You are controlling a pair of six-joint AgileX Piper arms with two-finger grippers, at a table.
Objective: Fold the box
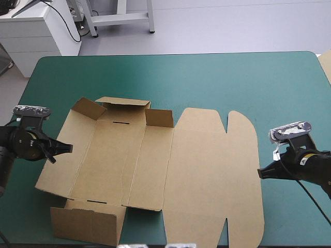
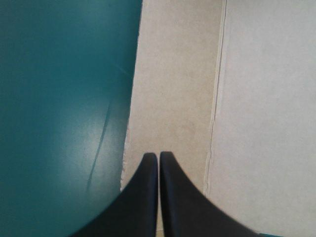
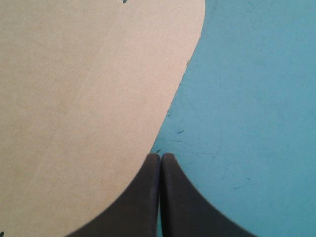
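The brown box (image 1: 155, 165) lies as a mostly flat cut sheet across the middle of the teal-green table, with small flaps raised along its far left part. My left gripper (image 1: 69, 148) is shut, its tip at the sheet's left edge. In the left wrist view the black fingers (image 2: 158, 159) meet over the left panel of the box (image 2: 177, 89) just inside that edge. My right gripper (image 1: 261, 173) is shut beside the sheet's right edge. The right wrist view shows its tip (image 3: 160, 158) at the rounded edge of the box's lid flap (image 3: 89, 89).
A white cabinet (image 1: 36, 26) and a metal frame (image 1: 119, 18) stand beyond the table's far edge. Bare teal-green cover (image 1: 232, 77) stretches along the far side and at the right of the sheet. The sheet's near flaps reach the table's front edge.
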